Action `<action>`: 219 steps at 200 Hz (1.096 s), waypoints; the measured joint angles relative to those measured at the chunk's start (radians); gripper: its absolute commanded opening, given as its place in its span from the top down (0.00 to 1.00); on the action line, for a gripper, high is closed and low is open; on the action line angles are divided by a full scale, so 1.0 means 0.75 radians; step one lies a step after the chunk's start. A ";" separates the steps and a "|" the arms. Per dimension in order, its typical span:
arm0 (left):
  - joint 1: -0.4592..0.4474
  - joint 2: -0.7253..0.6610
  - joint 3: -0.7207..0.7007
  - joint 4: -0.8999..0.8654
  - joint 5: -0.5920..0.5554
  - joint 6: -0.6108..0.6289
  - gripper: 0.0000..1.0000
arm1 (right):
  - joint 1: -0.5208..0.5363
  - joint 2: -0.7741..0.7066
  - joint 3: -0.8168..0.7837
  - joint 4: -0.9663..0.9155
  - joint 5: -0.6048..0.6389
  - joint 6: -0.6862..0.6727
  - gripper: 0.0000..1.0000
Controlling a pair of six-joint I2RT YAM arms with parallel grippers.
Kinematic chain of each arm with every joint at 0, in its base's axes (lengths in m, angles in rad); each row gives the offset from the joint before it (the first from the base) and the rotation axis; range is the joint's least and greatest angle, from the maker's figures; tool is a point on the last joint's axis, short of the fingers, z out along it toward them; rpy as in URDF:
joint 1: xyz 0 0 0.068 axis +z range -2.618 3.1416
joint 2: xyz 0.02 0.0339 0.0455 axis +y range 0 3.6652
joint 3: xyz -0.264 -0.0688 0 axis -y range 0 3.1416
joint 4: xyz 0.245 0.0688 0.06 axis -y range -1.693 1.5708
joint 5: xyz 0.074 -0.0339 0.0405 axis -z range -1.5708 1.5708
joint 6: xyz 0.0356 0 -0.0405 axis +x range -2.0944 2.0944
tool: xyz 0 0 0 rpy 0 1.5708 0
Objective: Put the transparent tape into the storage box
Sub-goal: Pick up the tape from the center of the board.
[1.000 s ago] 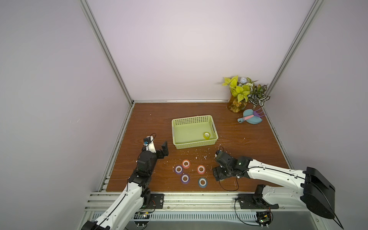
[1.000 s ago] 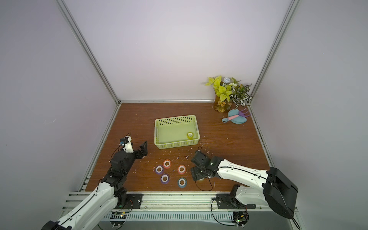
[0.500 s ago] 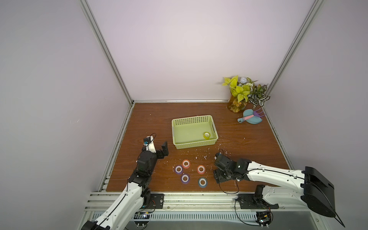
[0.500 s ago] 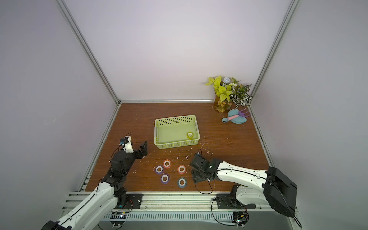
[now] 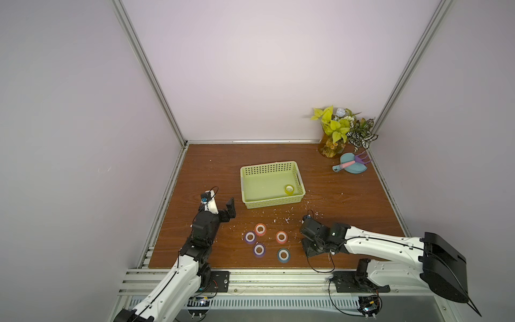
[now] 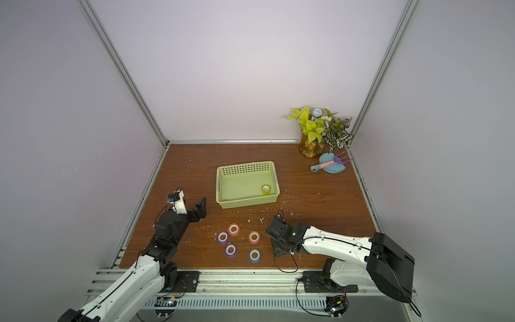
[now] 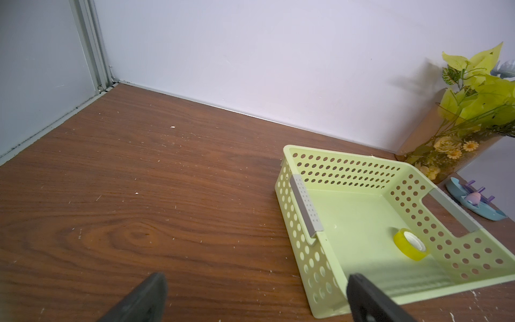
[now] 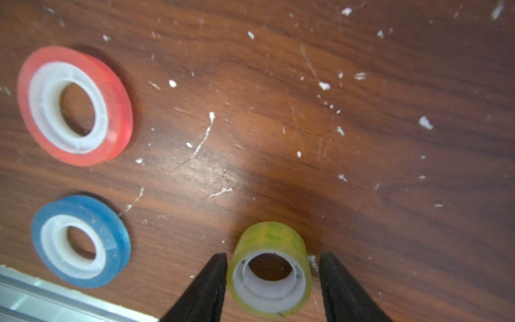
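Carrying everything, bench (image 5: 348, 200): you have a brown wood-grain top with pale walls on three sides.
Right arm (image 5: 376, 245): it lies low along the near edge, reaching toward the loose rolls.
Left arm (image 5: 192, 259): it stands at the bench's left side, its tool hovering and facing the box.
Storage box (image 5: 269, 170): pale yellow-green with perforated walls, it sits flat near mid-bench, well apart from both tools in both top views (image 6: 245, 167).
Plant (image 5: 333, 131): yellow-green leaves in a clear vase fill the far right corner.
Dustpan (image 5: 358, 168): blue, just in front of the plant, with a pink-handled purple fork lying on it.
Left tool (image 7: 256, 287): released, its jaws are spread wide over bare bench with nothing between them.
Right tool (image 8: 273, 258): pointed down and not clenched. One finger is right at the side of the yellow roll on the bench, and a sliver of bench shows beside the other.
Yellow roll in the box (image 7: 401, 245): it lies in the near right corner of the box floor.
Yellow roll on the bench (image 8: 269, 237): it stands between your right tool's fingers, hidden under that tool in the top views.
Orange-red rolls (image 5: 264, 229) (image 5: 285, 237): flat on the bench between the two arms.
Purple rolls (image 5: 246, 237) (image 5: 263, 250): flat, just left of the orange-red pair.
Blue roll (image 5: 287, 255): flat, nearest the front edge.
White crumbs (image 8: 425, 122): scattered over the wood.
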 measured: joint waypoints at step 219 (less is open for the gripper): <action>0.000 0.006 0.000 0.000 0.000 0.000 0.01 | -0.019 0.012 0.163 -0.054 0.073 -0.057 0.51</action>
